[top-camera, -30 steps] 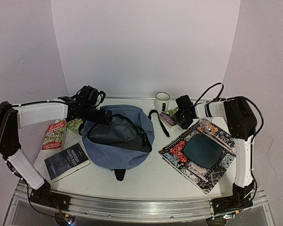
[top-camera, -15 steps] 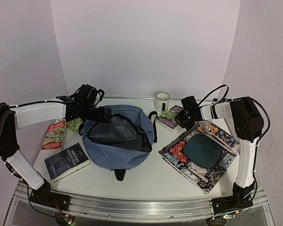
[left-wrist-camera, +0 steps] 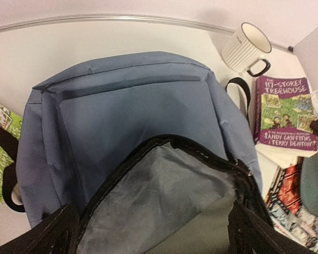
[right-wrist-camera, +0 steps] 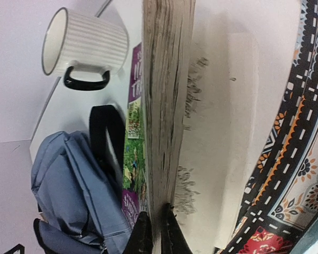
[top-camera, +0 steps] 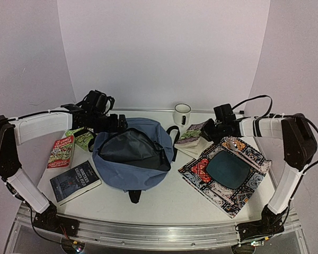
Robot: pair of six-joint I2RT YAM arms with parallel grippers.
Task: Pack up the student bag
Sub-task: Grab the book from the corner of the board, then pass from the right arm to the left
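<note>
The slate-blue student bag (top-camera: 132,156) lies mid-table with its main zip open and its grey lining showing; it also shows in the left wrist view (left-wrist-camera: 132,111) and the right wrist view (right-wrist-camera: 63,180). My left gripper (top-camera: 114,125) is at the bag's back rim. Its fingers (left-wrist-camera: 47,235) are spread wide with the lining between them (left-wrist-camera: 153,225). My right gripper (top-camera: 211,130) is shut on the edge of a purple Treehouse book (top-camera: 192,134), tilted up to the right of the bag. The fingers pinch its pages (right-wrist-camera: 155,219).
A white mug (top-camera: 182,112) stands behind the bag. A patterned cloth mat (top-camera: 225,169) lies at the right. A red book (top-camera: 61,151), a green book (top-camera: 84,138) and a dark book (top-camera: 74,181) lie at the left.
My right gripper has drawn back to the right and tipped the purple book up on its edge. My left gripper has shifted slightly back at the bag's rim.
</note>
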